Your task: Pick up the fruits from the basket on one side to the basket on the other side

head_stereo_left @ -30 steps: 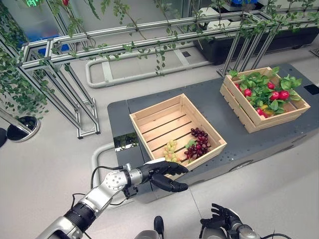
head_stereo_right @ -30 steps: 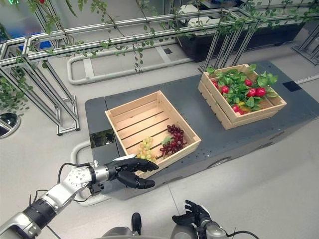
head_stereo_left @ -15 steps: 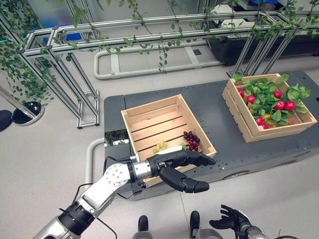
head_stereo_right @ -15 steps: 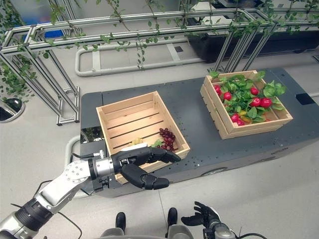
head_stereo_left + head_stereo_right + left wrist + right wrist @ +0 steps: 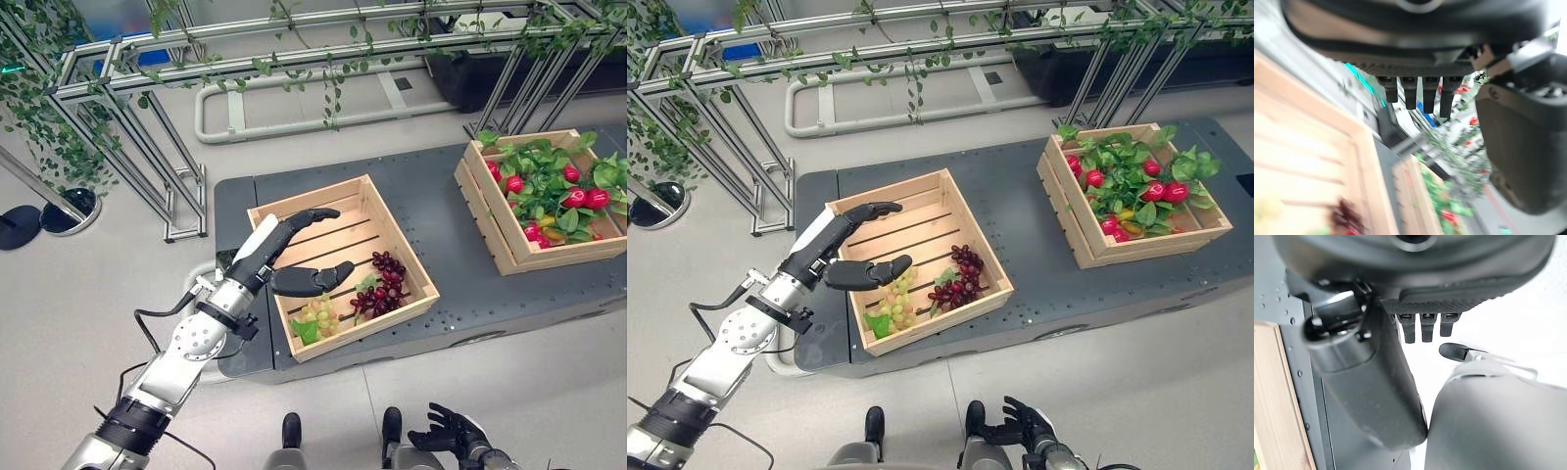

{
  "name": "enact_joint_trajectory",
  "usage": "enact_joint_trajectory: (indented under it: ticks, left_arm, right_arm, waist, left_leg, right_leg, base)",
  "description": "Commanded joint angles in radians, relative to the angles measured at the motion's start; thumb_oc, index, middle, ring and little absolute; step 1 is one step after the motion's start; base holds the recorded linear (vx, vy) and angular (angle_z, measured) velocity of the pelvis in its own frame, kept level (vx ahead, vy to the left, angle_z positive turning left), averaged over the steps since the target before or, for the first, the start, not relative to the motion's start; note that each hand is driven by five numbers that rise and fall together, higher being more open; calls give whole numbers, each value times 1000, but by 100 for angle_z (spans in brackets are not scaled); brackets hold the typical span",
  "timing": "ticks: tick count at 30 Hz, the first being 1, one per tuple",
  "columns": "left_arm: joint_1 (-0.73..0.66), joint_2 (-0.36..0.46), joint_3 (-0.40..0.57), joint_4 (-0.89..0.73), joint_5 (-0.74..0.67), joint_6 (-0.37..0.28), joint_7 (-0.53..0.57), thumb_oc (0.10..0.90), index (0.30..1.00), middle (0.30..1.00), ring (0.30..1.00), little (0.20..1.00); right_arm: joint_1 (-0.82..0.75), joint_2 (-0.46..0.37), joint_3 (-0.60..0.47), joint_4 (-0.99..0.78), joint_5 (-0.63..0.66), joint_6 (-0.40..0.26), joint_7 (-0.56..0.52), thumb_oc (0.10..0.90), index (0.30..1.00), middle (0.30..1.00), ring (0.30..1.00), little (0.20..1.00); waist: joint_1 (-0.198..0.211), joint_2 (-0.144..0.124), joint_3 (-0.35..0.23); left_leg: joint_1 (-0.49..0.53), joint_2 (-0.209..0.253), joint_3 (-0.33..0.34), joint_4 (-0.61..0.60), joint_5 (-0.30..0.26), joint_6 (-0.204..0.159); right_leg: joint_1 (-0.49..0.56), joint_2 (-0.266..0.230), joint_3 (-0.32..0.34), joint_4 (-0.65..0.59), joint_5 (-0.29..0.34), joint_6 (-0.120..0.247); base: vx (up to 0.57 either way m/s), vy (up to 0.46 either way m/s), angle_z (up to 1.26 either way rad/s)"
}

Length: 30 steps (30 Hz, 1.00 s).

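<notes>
Left eye view: left hand [image 5: 286,257] is held with fingers spread over the near crate [image 5: 270,210]; right hand [image 5: 446,434], relaxed, is cut off.

A dark grey platform [image 5: 446,245] carries two wooden crates [image 5: 387,230] [image 5: 505,240], well apart.

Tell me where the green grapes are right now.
The green grapes lie in the near part of the left crate, beside the dark grapes, seen in both eye views. The open left hand hovers well above them, holding nothing.
</notes>
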State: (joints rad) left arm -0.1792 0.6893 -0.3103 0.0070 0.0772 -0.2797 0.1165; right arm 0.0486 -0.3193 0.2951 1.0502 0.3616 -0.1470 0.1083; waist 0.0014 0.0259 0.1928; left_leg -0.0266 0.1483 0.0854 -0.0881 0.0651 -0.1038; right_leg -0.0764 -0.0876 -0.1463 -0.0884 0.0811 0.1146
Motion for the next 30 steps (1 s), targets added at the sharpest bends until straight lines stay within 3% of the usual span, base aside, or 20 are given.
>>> enact_joint_trajectory:
  ticks: [1, 3, 7, 12, 16, 23, 30]
  left_arm:
    - [-192, 57, 14, -14, 111, -74, 164, 800, 900, 900, 900, 900]
    - [-252, 103, -50, 38, 204, -8, 239, 800, 900, 900, 900, 900]
    - [-317, 133, -121, 98, 281, 37, 299, 800, 900, 900, 900, 900]
    - [-490, 168, -289, 249, 397, 135, 356, 800, 900, 900, 900, 900]
    - [-594, 176, -369, 321, 440, 171, 374, 800, 900, 900, 900, 900]
    - [-726, 211, -451, 374, 519, 224, 328, 800, 900, 900, 900, 900]
    - [-760, 307, -438, 279, 596, 279, 236, 800, 900, 900, 900, 900]
  right_arm:
    - [7, 0, 28, -50, 28, -70, -15, 800, 900, 900, 900, 900]
    - [-3, -23, 45, -94, -7, -95, -35, 800, 900, 900, 900, 900]
    - [-20, -46, 66, -137, -10, -120, -37, 800, 900, 900, 900, 900]
    - [-103, -102, 122, -242, 76, -132, 17, 800, 900, 900, 900, 900]
    - [-152, -122, 155, -305, 150, -113, 46, 800, 900, 900, 900, 900]
    - [-192, -150, 178, -383, 173, -96, 51, 800, 900, 900, 900, 900]
    - [-192, -172, 156, -397, 167, -93, 50, 800, 900, 900, 900, 900]
  waist:
    - [-20, -52, 51]
    - [-35, -50, 75]
    - [-47, -48, 101]
    - [-70, -47, 182]
    - [-80, -43, 232]
    - [-98, -37, 296]
    - [-92, -22, 326]
  left_leg:
    - [-35, -37, -22, 11, -19, 59]
    - [-54, -37, -20, 22, -16, 58]
    - [-71, -38, -17, 35, -17, 57]
    - [-165, -38, -13, 136, -22, 48]
    - [-234, -40, -15, 209, -27, 43]
    - [-363, -41, -28, 367, -53, 35]
    - [-384, -53, -24, 369, -49, 36]
  right_leg:
    - [-36, -49, 26, 66, -9, 7]
    - [-55, -45, 38, 72, -9, 5]
    - [-68, -43, 45, 80, -12, 3]
    - [-144, -42, 54, 142, -17, -12]
    - [-209, -43, 52, 211, -32, -23]
    - [-317, -49, 62, 333, -65, -37]
    - [-321, -66, 68, 316, -55, -32]
  base:
    - [-22, 61, -1]
    - [-35, 50, -2]
    - [-18, 22, -3]
    - [-81, 17, -6]
    - [-91, 18, -6]
    - [-88, 33, 1]
    - [-33, 50, 2]
